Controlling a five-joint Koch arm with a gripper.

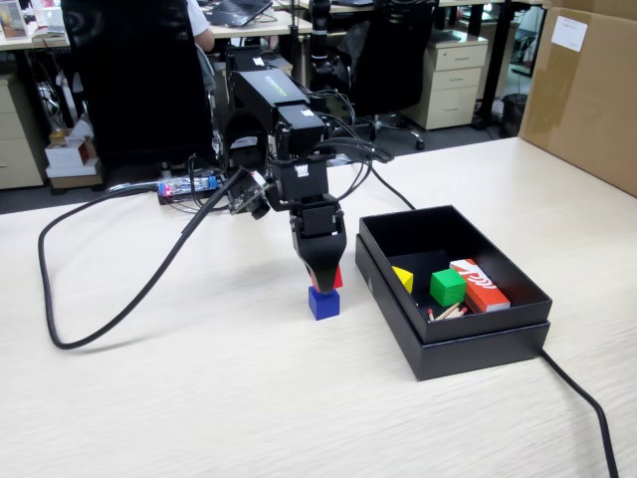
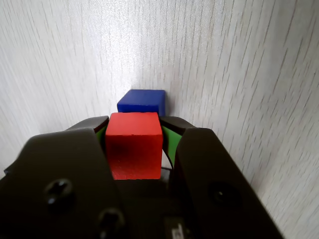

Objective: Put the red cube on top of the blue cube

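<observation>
2 small cubes sat at the middle of it all: the red cube point(image 2: 134, 144) was clamped between the fingers point(image 2: 172, 142) of the gripper point(image 1: 323, 282), and the blue cube point(image 1: 323, 302) stood on the pale wood-grain counter point(image 1: 199, 398) directly under it. From the fixed view the arm point(image 1: 284, 129) reached down steeply, its black fingers pointing at the counter, with only a sliver of red showing at the right side of the fingertips, just above the blue cube's top face. Whether the red cube was already touching the blue one or hanging a hair above it, I could not tell. In the wrist view the red cube filled the gap between the 2 fingers, green pads pressed against its sides, and the blue cube showed just beyond its far edge, slightly offset toward the right. To the right in the fixed view, near the cubes but apart from them, lay an open black box point(image 1: 478, 339) resting in its lid, holding a green cube point(image 1: 447, 287), a yellow block point(image 1: 402, 279), a red-orange and white carton point(image 1: 479, 284) and what looked like a few thin sticks. 1 thick black cable point(image 1: 109, 319) looped across the counter to the left of the arm.
</observation>
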